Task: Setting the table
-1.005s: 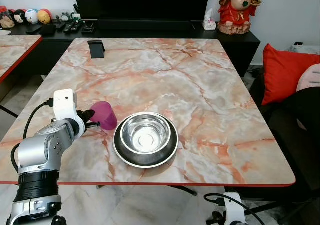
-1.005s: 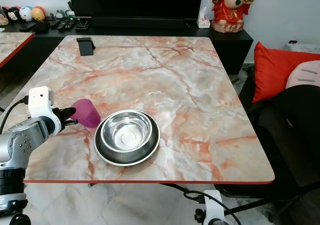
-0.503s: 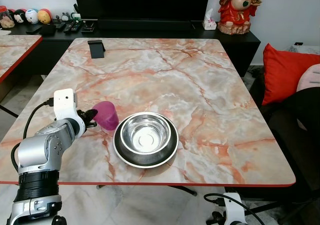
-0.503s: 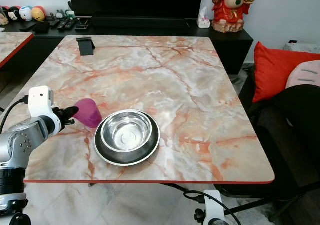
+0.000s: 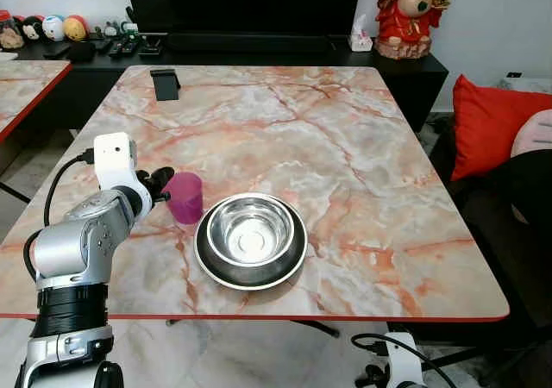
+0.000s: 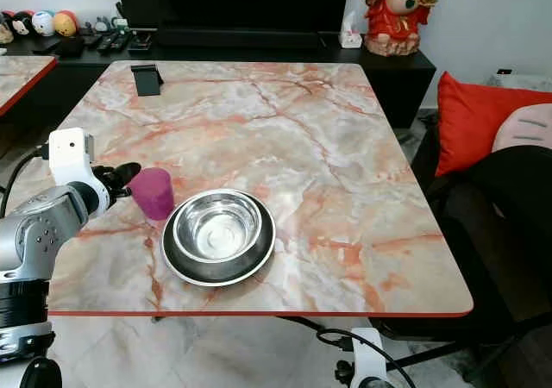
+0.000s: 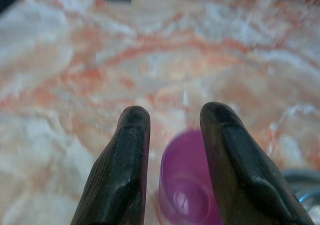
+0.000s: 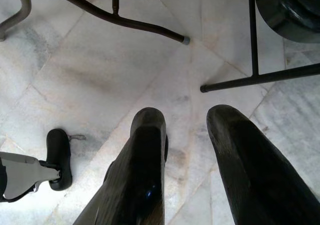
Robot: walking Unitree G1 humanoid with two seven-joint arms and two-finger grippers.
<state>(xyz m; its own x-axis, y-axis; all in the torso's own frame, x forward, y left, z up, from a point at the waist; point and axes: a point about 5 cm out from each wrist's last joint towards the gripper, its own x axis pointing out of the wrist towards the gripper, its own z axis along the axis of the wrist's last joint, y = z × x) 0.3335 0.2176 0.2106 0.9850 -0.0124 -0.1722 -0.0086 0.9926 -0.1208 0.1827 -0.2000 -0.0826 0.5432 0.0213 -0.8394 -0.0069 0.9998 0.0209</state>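
— Marble, pink-veined and edged in red: what stands on the table [image 5: 345, 147]?

— A purple cup [image 5: 185, 197] stands upright near the robot's front-left edge, just beside a steel bowl [image 5: 251, 231] that rests on a dark plate [image 5: 207, 263]. A small black stand [image 5: 165, 84] sits well apart at the far left corner.

— Where is the left gripper [image 7: 172, 120]?

— At the cup's left side, over the table. The left wrist view shows its two black fingers [image 7: 130, 155] parted by a narrow gap, with the cup's rim below and between them, partly behind one finger. Whether either finger touches the cup cannot be told; the fingers do not visibly clamp it.

— And the right gripper [image 8: 187, 122]?

— It hangs idle below the table, fingers apart, pointed at pale floor tiles [image 8: 75, 70] crossed by black table legs [image 8: 252, 35].

— What surrounds the table?

— A dark cabinet [image 5: 259, 47] runs along the far wall beneath a black screen [image 5: 241, 0]. A red figurine [image 5: 411, 13] stands at its right end and small round toys [image 5: 52, 28] at its left. A red cushion [image 5: 487, 121] lies on the seating to the right, and the corner of a second marble table [image 5: 26, 82] shows at the far left.
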